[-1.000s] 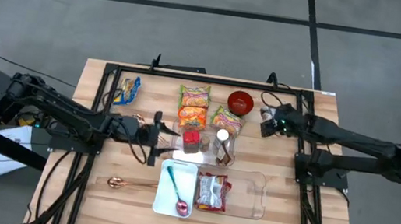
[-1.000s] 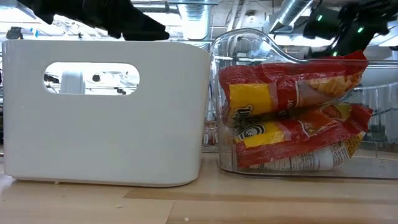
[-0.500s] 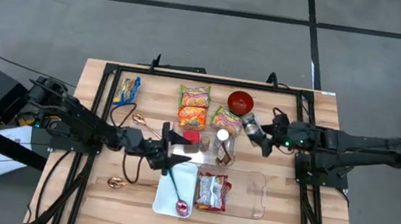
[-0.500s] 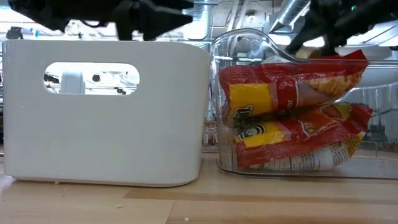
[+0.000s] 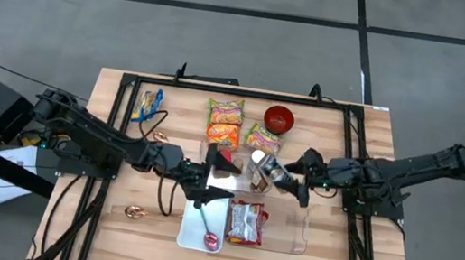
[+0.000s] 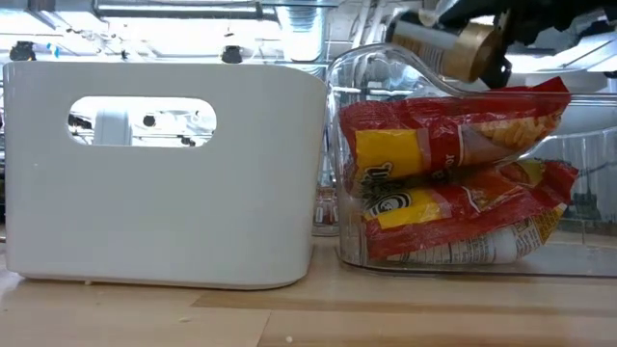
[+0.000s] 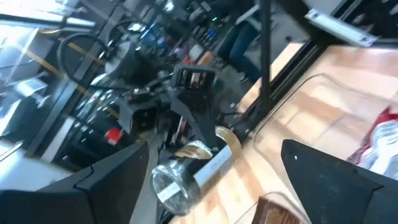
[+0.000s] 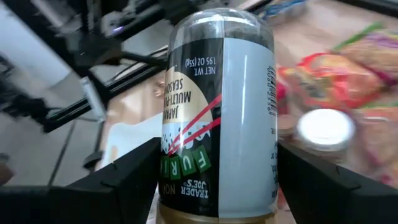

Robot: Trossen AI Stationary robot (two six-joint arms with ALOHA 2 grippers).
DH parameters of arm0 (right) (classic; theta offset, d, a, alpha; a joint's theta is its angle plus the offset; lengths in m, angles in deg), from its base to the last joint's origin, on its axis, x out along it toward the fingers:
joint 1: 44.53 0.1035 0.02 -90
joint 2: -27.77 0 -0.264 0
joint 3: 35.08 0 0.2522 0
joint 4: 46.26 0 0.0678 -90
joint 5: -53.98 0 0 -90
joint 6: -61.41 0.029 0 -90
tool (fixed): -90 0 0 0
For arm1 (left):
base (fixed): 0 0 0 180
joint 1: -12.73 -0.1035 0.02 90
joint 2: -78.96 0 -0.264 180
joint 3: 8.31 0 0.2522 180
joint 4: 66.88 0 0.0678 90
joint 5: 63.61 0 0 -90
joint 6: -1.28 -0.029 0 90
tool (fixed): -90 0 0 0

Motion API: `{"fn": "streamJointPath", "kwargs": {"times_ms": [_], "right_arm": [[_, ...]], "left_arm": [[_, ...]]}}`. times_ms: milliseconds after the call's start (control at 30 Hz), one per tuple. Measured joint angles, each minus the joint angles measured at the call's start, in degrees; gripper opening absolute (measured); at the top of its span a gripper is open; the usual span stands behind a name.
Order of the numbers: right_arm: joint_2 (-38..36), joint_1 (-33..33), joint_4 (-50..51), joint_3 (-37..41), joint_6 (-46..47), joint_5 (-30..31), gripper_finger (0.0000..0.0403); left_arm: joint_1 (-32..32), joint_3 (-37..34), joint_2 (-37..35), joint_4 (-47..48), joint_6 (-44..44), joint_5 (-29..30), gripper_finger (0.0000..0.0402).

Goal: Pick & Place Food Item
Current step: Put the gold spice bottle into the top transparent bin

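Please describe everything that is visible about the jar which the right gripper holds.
The jar is a clear glass seasoning shaker with a gold-coloured cap and a part black, part white label carrying pale text and a red-lined design; dark contents fill the clear end. It lies roughly horizontal in the air, clamped between the fingers of the right gripper, which touch its two sides. It hangs by the right side of the clear plastic bin behind the one that holds a red and yellow snack bag, close to another white-capped jar on the table.

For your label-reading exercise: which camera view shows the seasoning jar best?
The right wrist view: the seasoning jar fills it, label legible. The left wrist view shows it blurred, the low view its gold lid and labelled body, the high view a speck.
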Motion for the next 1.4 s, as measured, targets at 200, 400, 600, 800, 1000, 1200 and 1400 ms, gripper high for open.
{"fn": "streamJointPath", "kwargs": {"times_ms": [200, 400, 600, 800, 1000, 1200, 1400], "right_arm": [[3.2, 2.7, -7.5, 0.0, -2.4, -3.3, 0.0285], [7.7, 3.6, -8.2, -3.1, -4.6, -4.0, 0.0285], [13.1, 4.0, -6.0, -8.2, -7.6, -6.3, 0.0285], [17.4, 4.3, -4.3, -11.9, -10.0, -8.2, 0.0285], [20.4, 3.0, -3.1, -16.3, -12.5, -11.3, 0.0285], [21.8, 1.4, 0.7, -18.3, -13.2, -11.2, 0.0285], [22.1, 1.0, 1.1, -18.4, -13.2, -11.2, 0.0285]], "left_arm": [[-2.5, 4.7, 1.0, 6.6, 3.6, -6.7, 0.0363], [-3.5, 7.7, 4.8, 7.2, 4.3, -9.1, 0.0372], [-3.8, 9.4, 6.9, 7.4, 4.1, -9.0, 0.0383], [-3.8, 9.4, 6.9, 8.6, 4.3, -9.9, 0.0389], [-3.8, 9.4, 6.8, 11.6, 7.6, -11.5, 0.0389], [-3.3, 9.4, 6.8, 12.5, 7.7, -11.5, 0.0382], [-3.2, 9.4, 6.8, 13.6, 7.7, -11.5, 0.0361]]}}
